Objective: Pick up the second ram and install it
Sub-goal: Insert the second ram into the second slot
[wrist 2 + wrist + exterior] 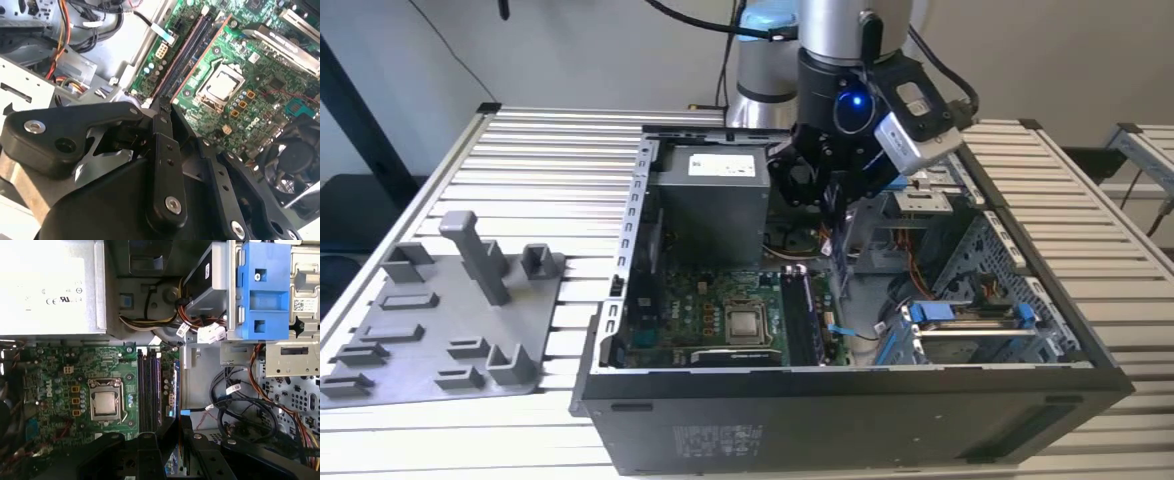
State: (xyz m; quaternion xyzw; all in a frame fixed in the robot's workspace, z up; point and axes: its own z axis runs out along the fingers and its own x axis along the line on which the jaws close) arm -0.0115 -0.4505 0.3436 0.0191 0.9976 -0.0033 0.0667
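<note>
The arm hangs over the open computer case (854, 390), which lies on its side on a slatted metal table (534, 160). The claw (841, 215) reaches down into the case, above the memory slots (803, 315) that run along the green board (707, 320) beside the square processor (747, 323).

In the first wrist view the black fingers (170, 432) are drawn close together on a thin upright card, the second ram (176, 390). It shows edge-on as a narrow blue-green strip, just beside the dark memory slots (149, 390) on the side away from the processor (105, 402). It hangs above the board, not yet in a slot. In the second wrist view the fingers (162, 125) come to a narrow tip right at the near end of the long slots (187, 50), with the processor (220, 85) close by on the board (260, 65).

The grey power box (710, 190) fills the far corner of the case, and the blue drive latch (934, 312) sits toward the exterior view's right. A grey plastic tray (440, 330) with upright posts lies on the table right beside the case, near the table edge on the exterior view's left
</note>
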